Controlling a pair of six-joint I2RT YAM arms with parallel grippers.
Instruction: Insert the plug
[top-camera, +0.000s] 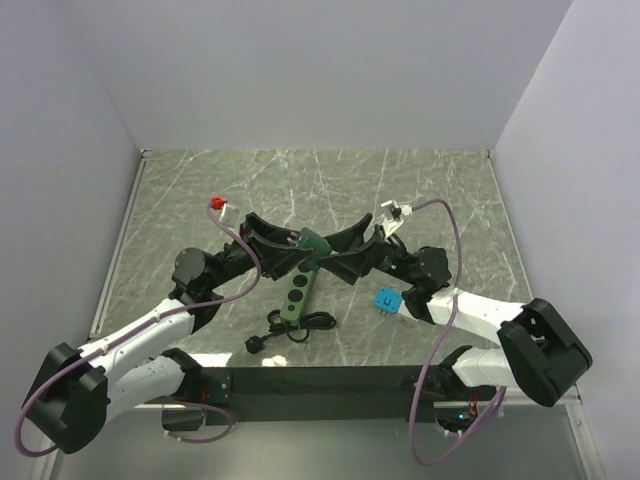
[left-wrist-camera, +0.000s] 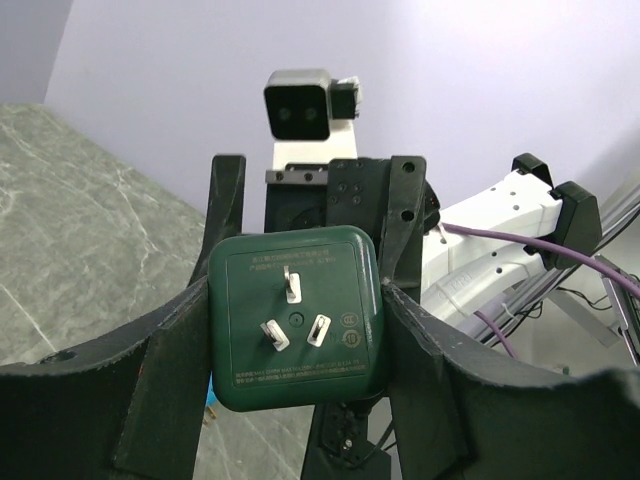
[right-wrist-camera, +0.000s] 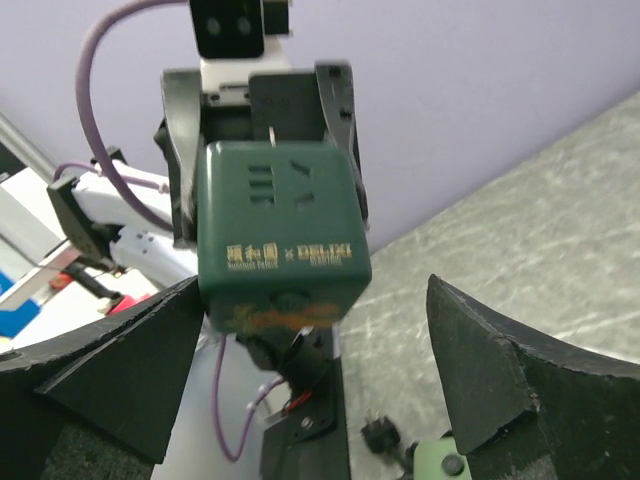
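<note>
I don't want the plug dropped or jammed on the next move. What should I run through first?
1. Green adapter clamped in the left gripper: ok, both jaws press its sides.
2. Right gripper ready to receive: ok, its jaws stand wide on either side of the adapter and touch nothing.
3. Three prongs straight: ok, none looks bent.
4. Prongs aimed at the power strip: not ok, they face the left wrist camera.
5. Strip sockets free: cannot tell, the grippers hide its far end in the top view.
</note>
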